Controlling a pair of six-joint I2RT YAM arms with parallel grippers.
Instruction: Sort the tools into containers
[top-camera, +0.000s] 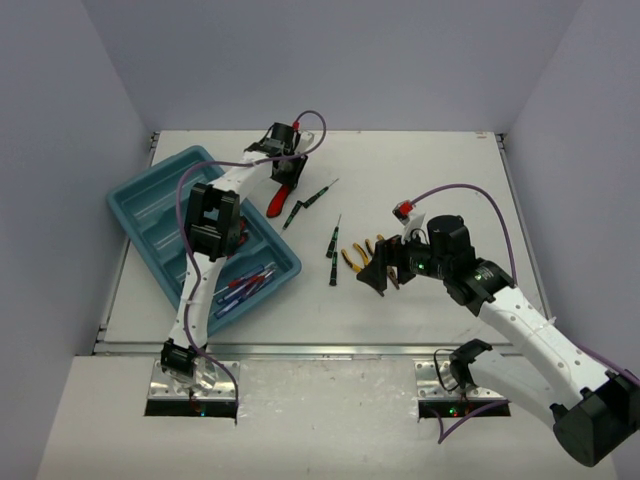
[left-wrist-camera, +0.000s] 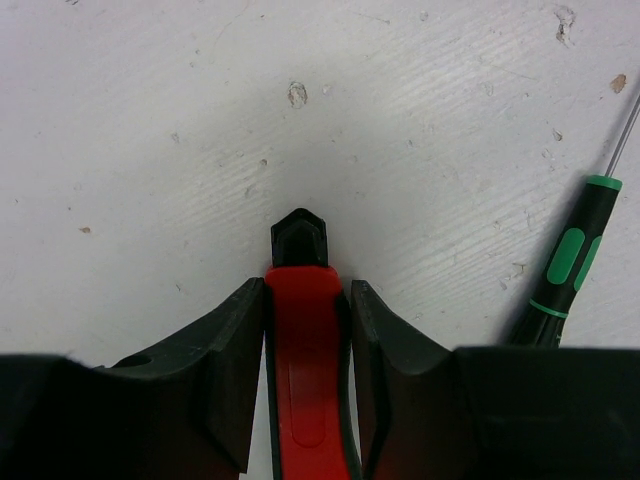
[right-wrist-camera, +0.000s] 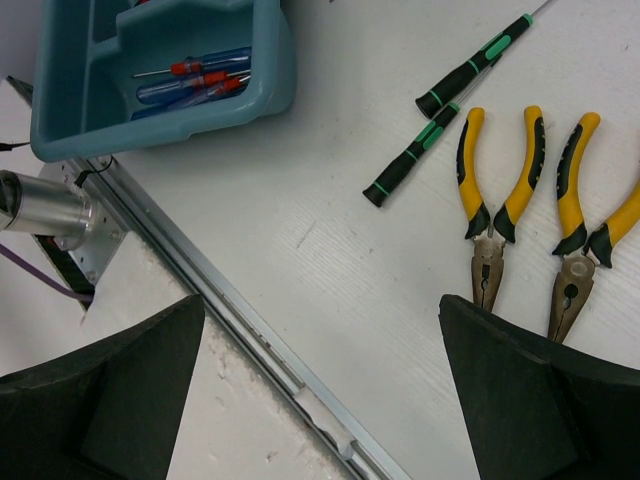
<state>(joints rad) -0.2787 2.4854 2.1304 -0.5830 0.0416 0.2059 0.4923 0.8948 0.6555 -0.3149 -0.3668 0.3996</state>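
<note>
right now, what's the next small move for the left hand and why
Probably lift straight up. The left hand looks closed on the red-handled cutter, fingers against both sides of its handle, low over the table. A black-green screwdriver lies close beside it, so rising first should clear it before swinging to the teal tray.

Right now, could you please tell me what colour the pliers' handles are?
The pliers have yellow handles with black trim, clearest in the right wrist view.
</note>
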